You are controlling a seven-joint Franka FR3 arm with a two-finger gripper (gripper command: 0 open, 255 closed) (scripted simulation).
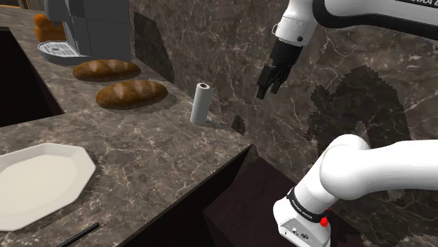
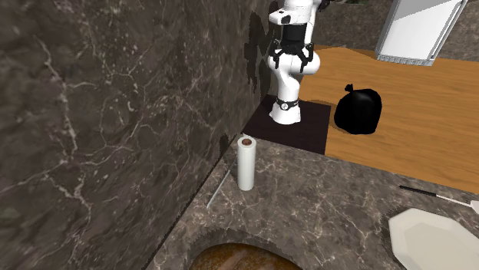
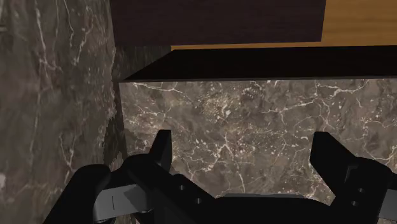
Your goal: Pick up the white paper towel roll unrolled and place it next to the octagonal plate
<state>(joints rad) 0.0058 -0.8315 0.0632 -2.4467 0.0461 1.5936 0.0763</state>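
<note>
- White cylindrical paper towel roll (image 1: 201, 102) is standing upright, long axis vertical, on the dark veined marble counter (image 1: 161, 158), just beside the marble wall (image 1: 210, 42).
- Two brown bread loaves (image 1: 131, 93) are lying near the roll.
- The flat white octagonal plate (image 1: 42, 179) is sitting well apart from the roll.
- All-black gripper (image 1: 269, 83) is hovering clear of the roll, fingers spread wide, gripping nothing.

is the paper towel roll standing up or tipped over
Upright: the paper towel roll stands on end on the counter, core hole facing up.
</note>
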